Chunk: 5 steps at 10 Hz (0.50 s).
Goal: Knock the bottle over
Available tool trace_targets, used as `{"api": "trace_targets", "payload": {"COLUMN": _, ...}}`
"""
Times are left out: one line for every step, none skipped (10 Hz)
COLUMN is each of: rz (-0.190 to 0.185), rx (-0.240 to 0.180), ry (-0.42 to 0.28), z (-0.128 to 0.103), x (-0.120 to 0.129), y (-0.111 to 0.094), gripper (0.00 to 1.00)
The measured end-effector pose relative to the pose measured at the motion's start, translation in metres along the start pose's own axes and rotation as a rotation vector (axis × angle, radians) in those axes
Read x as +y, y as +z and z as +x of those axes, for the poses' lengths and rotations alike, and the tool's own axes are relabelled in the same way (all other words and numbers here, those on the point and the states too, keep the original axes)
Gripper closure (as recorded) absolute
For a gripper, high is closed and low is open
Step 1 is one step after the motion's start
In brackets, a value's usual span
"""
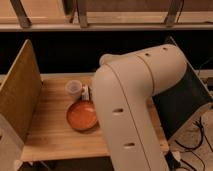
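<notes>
The bottle is hidden behind my white arm (135, 100), which fills the middle of the camera view and covers the table's right half. My gripper is out of sight beyond the arm links. A translucent plastic cup (73, 89) stands at the back of the wooden table (50, 132). A small pale object (85, 92) shows just right of the cup, at the arm's edge. A round orange-red bowl (82, 115) sits in front of them, its right side touching the arm's outline.
A tall wooden panel (20, 95) stands along the table's left side. A dark slanted object (182, 102) is to the right behind the arm. Cables (202, 142) lie on the floor at the right. A railing (100, 25) runs across the back.
</notes>
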Motion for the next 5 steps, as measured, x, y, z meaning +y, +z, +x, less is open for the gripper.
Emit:
{"api": "trace_targets", "payload": {"rz": -0.033, "rx": 0.025, "ry": -0.077, "z": 0.019, "x": 0.005, "y": -0.011, "gripper": 1.0}}
{"api": "trace_targets", "payload": {"rz": -0.063, "rx": 0.04, "ry": -0.132, "z": 0.03, "x": 0.009, "y": -0.021, "gripper": 1.0}}
{"api": "trace_targets", "payload": {"rz": -0.097, "rx": 0.053, "ry": -0.172, "z": 0.038, "x": 0.014, "y": -0.032, "gripper": 1.0}}
{"api": "trace_targets", "payload": {"rz": -0.139, "rx": 0.063, "ry": -0.19, "z": 0.039, "x": 0.023, "y": -0.046, "gripper": 1.0}}
{"api": "trace_targets", "payload": {"rz": -0.193, "rx": 0.073, "ry": -0.171, "z": 0.03, "x": 0.038, "y": -0.064, "gripper": 1.0}}
